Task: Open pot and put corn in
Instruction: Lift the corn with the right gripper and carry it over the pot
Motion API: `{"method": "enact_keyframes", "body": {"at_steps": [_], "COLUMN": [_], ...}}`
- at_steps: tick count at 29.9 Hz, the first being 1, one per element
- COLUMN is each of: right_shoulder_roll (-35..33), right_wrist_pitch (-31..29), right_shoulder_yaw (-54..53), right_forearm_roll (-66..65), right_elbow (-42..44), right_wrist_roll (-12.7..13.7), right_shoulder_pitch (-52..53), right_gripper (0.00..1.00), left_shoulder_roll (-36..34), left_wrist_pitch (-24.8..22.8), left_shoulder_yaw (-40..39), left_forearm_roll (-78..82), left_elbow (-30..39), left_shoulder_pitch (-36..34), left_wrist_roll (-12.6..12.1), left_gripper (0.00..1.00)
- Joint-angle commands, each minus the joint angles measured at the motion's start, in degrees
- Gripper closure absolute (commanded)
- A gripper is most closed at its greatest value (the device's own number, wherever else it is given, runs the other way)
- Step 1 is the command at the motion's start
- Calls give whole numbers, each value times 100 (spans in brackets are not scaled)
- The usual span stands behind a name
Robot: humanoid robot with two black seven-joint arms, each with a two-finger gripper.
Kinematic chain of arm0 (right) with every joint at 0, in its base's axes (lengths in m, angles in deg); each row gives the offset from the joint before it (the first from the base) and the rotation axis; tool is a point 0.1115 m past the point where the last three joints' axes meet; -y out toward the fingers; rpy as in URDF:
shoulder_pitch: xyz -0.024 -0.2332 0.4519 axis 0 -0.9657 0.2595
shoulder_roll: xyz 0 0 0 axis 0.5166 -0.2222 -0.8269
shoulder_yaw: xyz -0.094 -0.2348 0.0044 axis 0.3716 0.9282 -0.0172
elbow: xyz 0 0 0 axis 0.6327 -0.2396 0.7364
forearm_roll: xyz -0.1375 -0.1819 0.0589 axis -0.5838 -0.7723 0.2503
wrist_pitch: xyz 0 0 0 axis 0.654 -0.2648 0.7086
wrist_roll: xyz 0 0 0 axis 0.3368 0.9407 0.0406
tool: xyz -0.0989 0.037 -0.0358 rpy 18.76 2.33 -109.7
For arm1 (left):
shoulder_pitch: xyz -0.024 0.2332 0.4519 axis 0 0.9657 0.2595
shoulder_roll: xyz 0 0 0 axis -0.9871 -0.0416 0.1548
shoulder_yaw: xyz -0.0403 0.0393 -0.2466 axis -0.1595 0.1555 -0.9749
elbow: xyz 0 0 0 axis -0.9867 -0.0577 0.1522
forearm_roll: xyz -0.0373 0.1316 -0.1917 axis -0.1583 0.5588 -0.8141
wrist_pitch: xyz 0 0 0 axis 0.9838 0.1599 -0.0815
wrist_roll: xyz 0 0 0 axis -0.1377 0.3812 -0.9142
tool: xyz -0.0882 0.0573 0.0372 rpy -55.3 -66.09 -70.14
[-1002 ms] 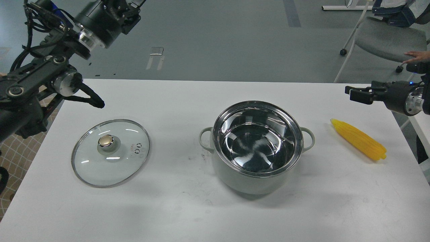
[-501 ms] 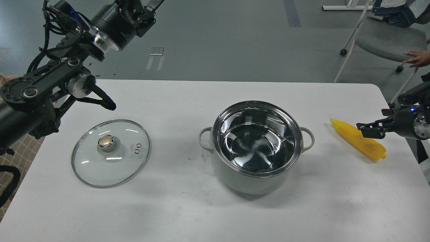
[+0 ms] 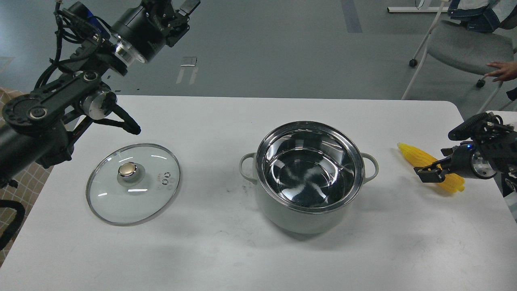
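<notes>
The pale grey-green pot (image 3: pixel 301 214) stands open mid-table, its shiny steel inside empty. The yellow corn (image 3: pixel 412 154) lies flat on the table to the pot's right, tapered end pointing back-left. My right gripper (image 3: pixel 433 166) is low over the middle of the corn, its dark fingers apart, one on each side of the cob. My left gripper (image 3: pixel 186 7) is raised high above the back left of the table, partly cut off by the top edge, with nothing seen in it.
The glass lid (image 3: pixel 141 198) with a gold knob lies flat on the white table (image 3: pixel 226 250) at the left. Beyond the table's back right corner stand a grey chair (image 3: pixel 464 46) and a person's hand (image 3: pixel 501 70).
My right gripper has come down and forward from above the table's right edge to the corn. My left arm has swung a little to the right.
</notes>
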Motion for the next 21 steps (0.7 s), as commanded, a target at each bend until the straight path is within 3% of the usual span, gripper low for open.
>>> {"method": "enact_keyframes", "body": {"at_steps": [1, 3, 7, 8, 10, 12, 17, 21], "right_shoulder_roll": [122, 175, 193, 193, 202, 211, 132, -298], "right_wrist_pitch": [15, 15, 33, 33, 42, 42, 234, 270], "right_shoulder_yaw": [146, 164, 234, 243, 243, 243, 208, 155], "right_forearm_roll": [-1, -1, -9, -9, -9, -9, 35, 96], "right_elbow": [123, 132, 132, 132, 141, 124, -69, -954], "right_wrist_roll": [-1, -1, -1, -1, -1, -1, -1, -1], "right_shoulder_pitch": [-8, -17, -105, -114, -149, -149, 148, 1060], "right_gripper": [0, 1, 19, 28, 56, 73, 88, 90], "left_shoulder_roll": [2, 2, 10, 2, 2, 2, 2, 2], "left_wrist_pitch": [0, 0, 0, 0, 0, 0, 0, 0], "left_shoulder_yaw": [-9, -9, 0, 0, 0, 0, 0, 0], "left_forearm_roll": [0, 0, 0, 0, 0, 0, 9, 0], "left_elbow": [-1, -1, -1, -1, -1, -1, -1, 7], "left_shoulder_pitch": [3, 12, 20, 20, 20, 20, 20, 20], "left_wrist_roll": [0, 0, 0, 0, 0, 0, 0, 0], "left_gripper": [3, 3, 3, 3, 3, 3, 3, 3]}}
